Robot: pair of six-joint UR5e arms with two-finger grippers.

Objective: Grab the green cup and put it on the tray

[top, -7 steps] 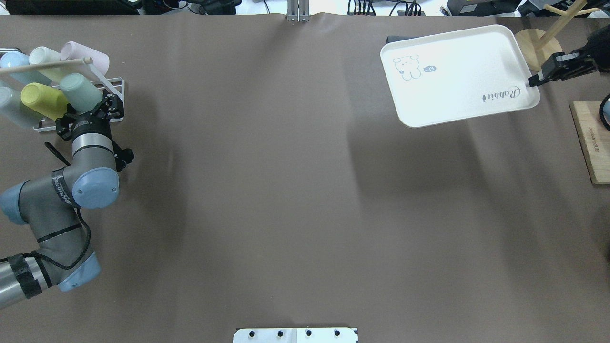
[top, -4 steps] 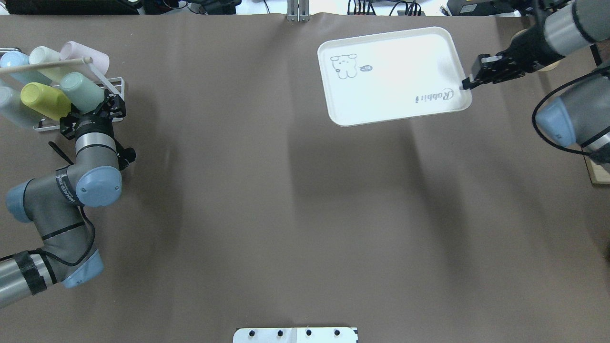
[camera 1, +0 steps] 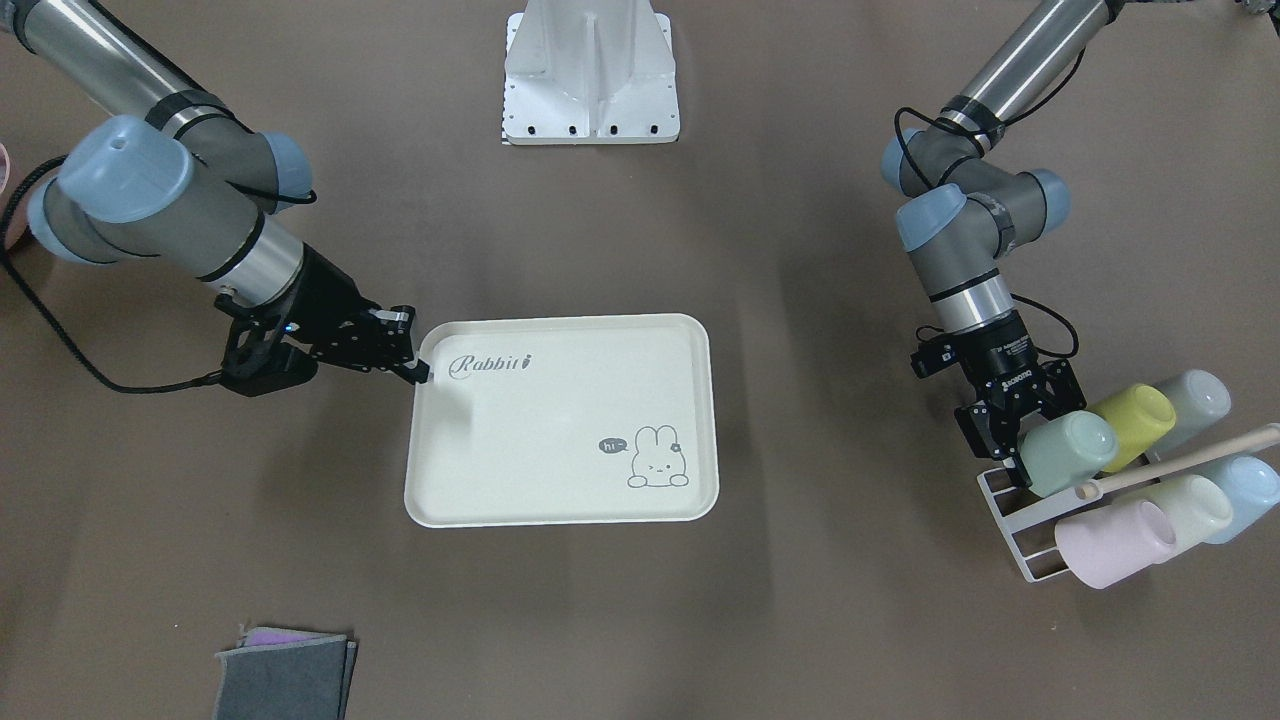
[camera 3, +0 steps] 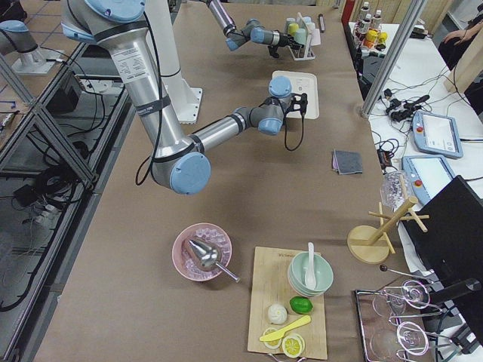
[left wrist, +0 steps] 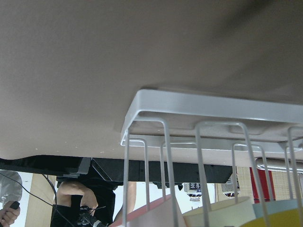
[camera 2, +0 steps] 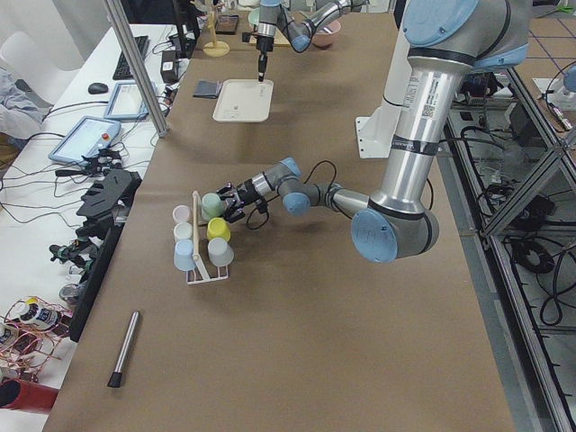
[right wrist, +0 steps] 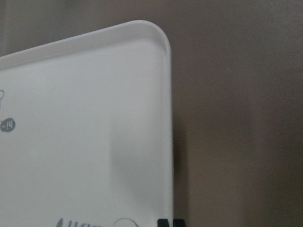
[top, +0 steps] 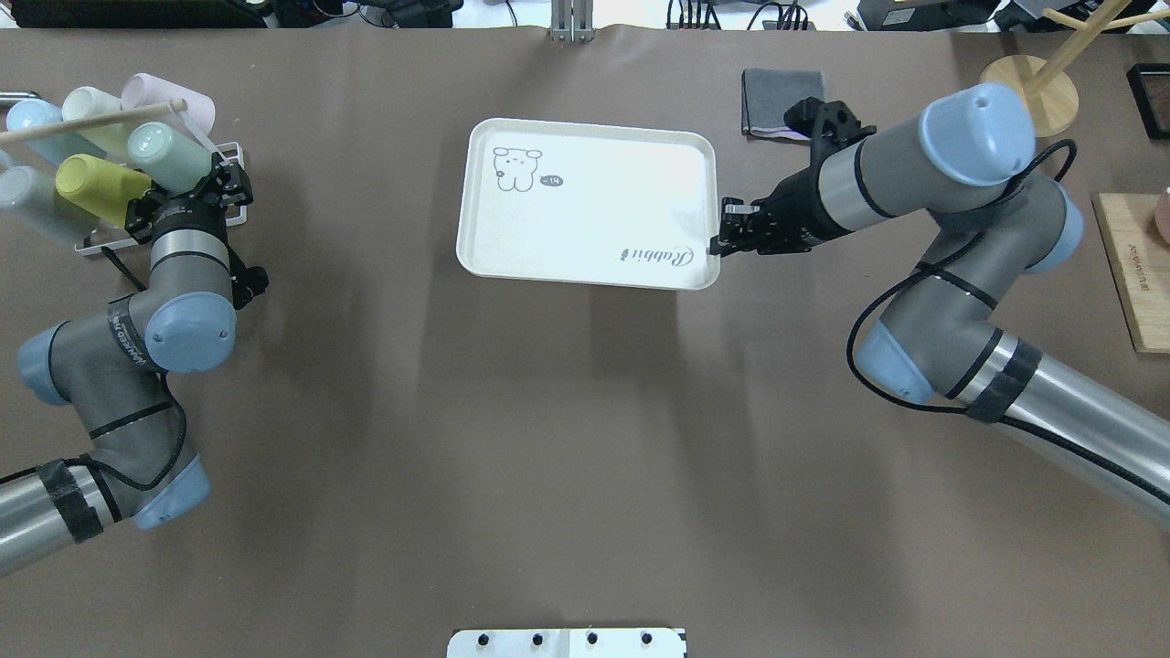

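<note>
Pick step: my left gripper (camera 1: 1012, 425) sits right at the green cup (camera 1: 1068, 450) on the rack (camera 1: 1008, 515), still open, while my right gripper (top: 722, 239) pinches the tray (top: 585, 233) edge well apart; next I need a firm hold and a lift off the rack.

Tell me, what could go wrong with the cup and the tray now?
1. The right hand pinches the tray by just one edge near a corner, so the tray might tip or slip out.
2. The left hand is at the green cup, which sits tight beside the yellow cup in the rack. Pulling it out could drag the rack or knock its neighbours.
</note>
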